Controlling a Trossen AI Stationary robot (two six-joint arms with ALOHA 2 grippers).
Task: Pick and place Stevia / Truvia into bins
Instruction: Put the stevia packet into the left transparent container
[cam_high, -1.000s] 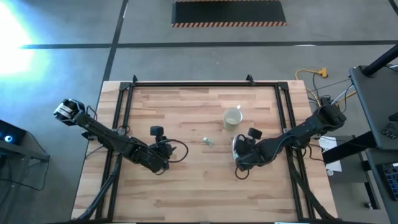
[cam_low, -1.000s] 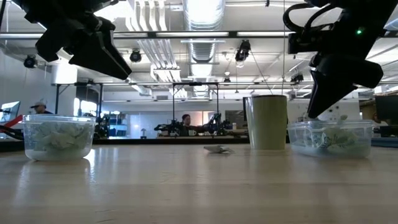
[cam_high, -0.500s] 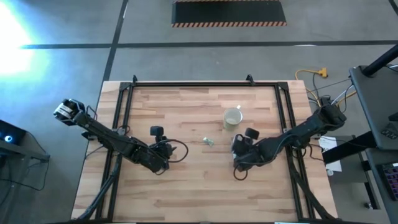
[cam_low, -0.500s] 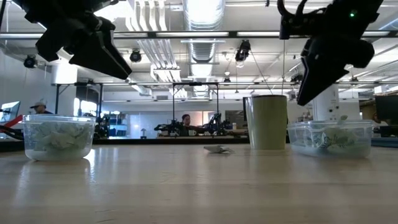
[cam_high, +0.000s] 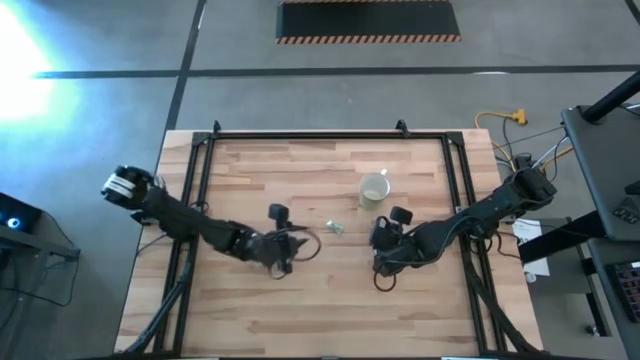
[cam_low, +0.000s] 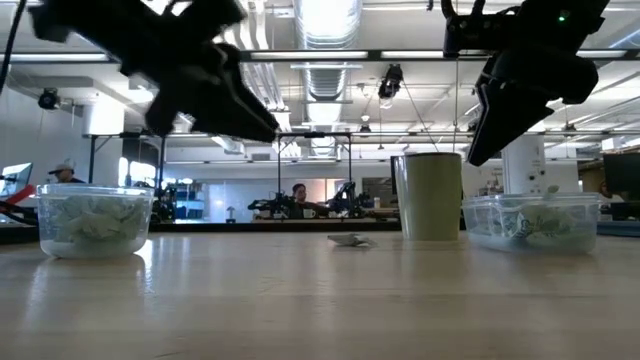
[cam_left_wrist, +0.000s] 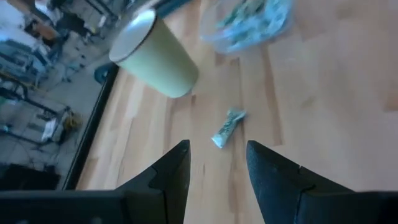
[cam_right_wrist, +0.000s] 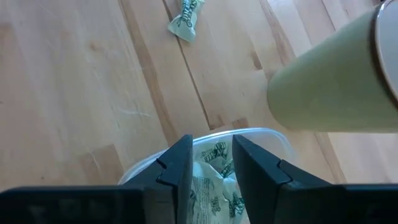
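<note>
Wooden tabletop (cam_high: 300, 300) holds 1 loose Stevia packet (cam_high: 335, 227); your left gripper (cam_high: 290, 243), jaws apart and empty, has swung toward it, while your right gripper (cam_high: 378, 238), parted and empty, has risen off its bin (cam_low: 530, 222)

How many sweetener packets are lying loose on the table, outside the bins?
1. A single packet lies on the wood between the two grippers, in front of the mug. Others may be hidden under the arms.

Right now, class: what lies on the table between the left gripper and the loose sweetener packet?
Only bare wood. The left wrist view shows the packet just beyond the open left gripper.
</note>
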